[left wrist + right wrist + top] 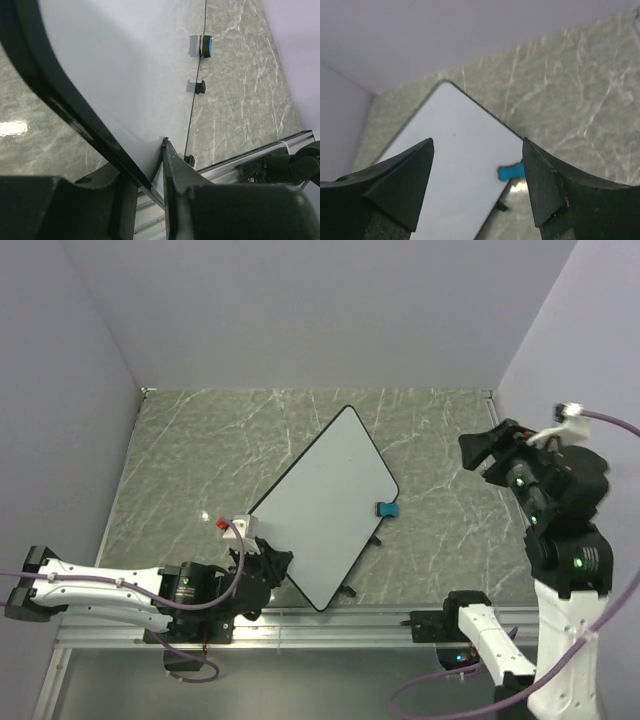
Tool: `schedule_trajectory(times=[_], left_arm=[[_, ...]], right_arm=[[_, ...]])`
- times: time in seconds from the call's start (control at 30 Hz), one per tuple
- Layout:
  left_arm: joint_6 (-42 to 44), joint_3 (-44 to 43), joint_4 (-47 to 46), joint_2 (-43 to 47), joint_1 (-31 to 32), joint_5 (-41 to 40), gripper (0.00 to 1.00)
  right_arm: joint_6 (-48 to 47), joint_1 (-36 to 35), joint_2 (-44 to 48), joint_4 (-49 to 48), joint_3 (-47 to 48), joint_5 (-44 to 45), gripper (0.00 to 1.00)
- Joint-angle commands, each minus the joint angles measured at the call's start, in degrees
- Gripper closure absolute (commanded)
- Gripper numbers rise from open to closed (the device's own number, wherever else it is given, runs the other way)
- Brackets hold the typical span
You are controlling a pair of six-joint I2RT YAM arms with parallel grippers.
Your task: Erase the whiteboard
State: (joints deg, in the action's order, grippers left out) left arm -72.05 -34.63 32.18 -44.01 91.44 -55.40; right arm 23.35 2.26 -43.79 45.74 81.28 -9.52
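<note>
The whiteboard point(320, 505) is held up diagonally over the marbled table, its white face bare except for a tiny speck. My left gripper point(262, 562) is shut on the board's near left edge. In the left wrist view the black rim point(60, 100) runs between the fingers of the left gripper point(142, 170), and the whiteboard point(125, 65) stretches away from them. A small blue eraser point(387, 509) sits at the board's right edge. My right gripper point(480, 450) hangs open above the table's right side, holding nothing. From the right wrist, the right gripper point(478, 145) frames the whiteboard point(455, 165) and the eraser point(511, 171) far below.
Two small black feet point(376, 539) stick out of the board's right edge, one beside the eraser point(205, 46). An aluminium rail point(330, 620) runs along the table's near edge. Lilac walls close off the left, back and right.
</note>
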Motion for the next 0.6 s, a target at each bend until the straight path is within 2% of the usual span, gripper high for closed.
schedule_trajectory(times=[0.0,0.07,0.1,0.13,0.2,0.27,0.37,0.57], left_arm=[[7.28,-0.35,5.43,-1.34,0.06,1.87,1.00],[6.84,-0.96,6.22,-2.13,0.06,1.26,1.00],[6.14,-1.14,7.09,-2.31,0.06,1.26,1.00],[5.87,-1.23,7.45,-2.40,0.06,1.08,1.00],[5.96,-1.14,7.11,-2.31,0.06,1.17,1.00],[5.70,-1.05,7.28,-2.05,0.06,0.73,1.00],[4.90,-1.14,7.98,-1.96,0.06,0.20,1.00],[1.83,-1.49,10.79,-1.96,-0.03,-0.85,1.00]], right_arm=[[-4.47,-8.39,-6.90,7.09,-6.97,8.90,0.23],[-1.13,-17.41,-9.19,5.77,-10.86,18.19,0.23],[-0.33,-25.99,-10.60,5.33,-13.75,20.92,0.23],[0.28,-30.26,-12.70,5.50,-14.56,23.99,0.23],[2.83,-39.29,-21.13,6.99,-14.04,26.99,0.23],[5.19,-42.15,-28.50,8.05,-13.08,28.67,0.22],[7.05,-43.31,-33.62,5.86,-13.59,25.26,0.22],[7.14,-42.52,-38.99,2.52,-16.84,19.55,0.21]])
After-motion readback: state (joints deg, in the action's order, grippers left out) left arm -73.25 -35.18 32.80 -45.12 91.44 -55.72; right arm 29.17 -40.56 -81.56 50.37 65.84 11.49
